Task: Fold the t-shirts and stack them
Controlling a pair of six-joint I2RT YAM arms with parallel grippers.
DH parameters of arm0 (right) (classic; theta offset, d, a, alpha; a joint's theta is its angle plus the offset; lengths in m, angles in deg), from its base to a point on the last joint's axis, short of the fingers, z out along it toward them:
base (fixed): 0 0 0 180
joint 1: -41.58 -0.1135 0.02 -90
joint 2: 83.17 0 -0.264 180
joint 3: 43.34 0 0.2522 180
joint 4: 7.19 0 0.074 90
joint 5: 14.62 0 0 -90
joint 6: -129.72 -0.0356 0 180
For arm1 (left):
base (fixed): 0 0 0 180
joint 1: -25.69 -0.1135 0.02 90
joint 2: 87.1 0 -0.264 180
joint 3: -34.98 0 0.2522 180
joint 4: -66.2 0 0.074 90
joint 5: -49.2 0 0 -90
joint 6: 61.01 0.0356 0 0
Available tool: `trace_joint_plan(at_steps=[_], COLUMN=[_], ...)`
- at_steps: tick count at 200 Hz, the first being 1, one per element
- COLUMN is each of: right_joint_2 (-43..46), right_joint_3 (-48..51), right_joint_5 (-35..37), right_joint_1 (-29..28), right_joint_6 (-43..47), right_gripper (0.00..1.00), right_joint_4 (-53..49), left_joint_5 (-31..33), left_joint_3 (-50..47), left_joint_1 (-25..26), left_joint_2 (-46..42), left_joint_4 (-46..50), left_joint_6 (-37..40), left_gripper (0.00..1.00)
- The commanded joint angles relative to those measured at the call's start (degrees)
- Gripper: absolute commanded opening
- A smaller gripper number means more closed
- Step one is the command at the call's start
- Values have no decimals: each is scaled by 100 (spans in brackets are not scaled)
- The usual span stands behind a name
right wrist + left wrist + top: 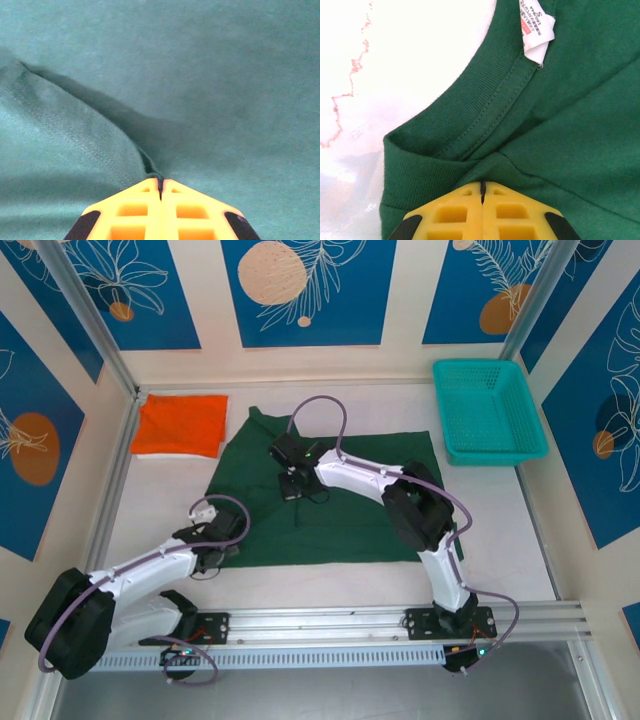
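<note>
A dark green t-shirt (370, 455) lies spread flat across the middle of the table. A bright orange t-shirt (182, 424), folded into a rectangle, sits at the back left. My left gripper (222, 558) is at the green shirt's near left edge. In the left wrist view the gripper (482, 185) is shut, pinching cloth just below the ribbed collar (485, 105) and its white label (536, 27). My right gripper (294, 488) is over the shirt's middle. In the right wrist view the gripper (161, 181) is shut on a raised fold with a stitched hem (75, 145).
A teal plastic mesh basket (488, 455) stands at the back right, apart from the green shirt. Walls with metal posts close in the table at the back and sides. A metal rail (330, 625) runs along the near edge between the arm bases.
</note>
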Motion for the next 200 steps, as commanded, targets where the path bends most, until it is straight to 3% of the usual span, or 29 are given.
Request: trace_joint_plan(at_steps=[1,9,25,52,70,88,106,125,142,158,200], right_joint_2=[-218,-289,-337,134,944,1856,2556,3069,3404,3664,3690], right_joint_3=[-385,-496,-607,-212,680,1776,2911,3776,4400,4885,5350], right_joint_5=[599,725,931,614,364,-294,-1250,-1779,-1928,-1916,-1816], right_joint_1=[114,119,149,250,324,480,754,925,881,805,780], right_joint_6=[-279,-321,-479,-604,-726,-892,-1111,-1343,-1491,-1657,-2059], right_gripper=[11,18,47,62,63,63,59,52,50,49,39], right_joint_4=[-396,-518,-745,-640,-204,390,924,1159,1372,1588,1534], left_joint_5=[293,309,326,325,408,405,-64,-590,-1166,-1336,-981], left_joint_3=[66,67,66,245,612,1069,1539,1886,1971,1950,1490], left_joint_1=[71,72,80,97,152,278,325,445,481,503,502], left_joint_2=[-9,-41,-105,-198,-381,-656,-565,-14,644,1199,1922], left_joint_4=[482,503,511,658,900,1043,917,691,288,24,-304], left_joint_6=[-167,-182,-177,-44,309,787,1229,1393,1433,1322,781], left_gripper=[0,0,0,0,0,8,12,11,10,9,5])
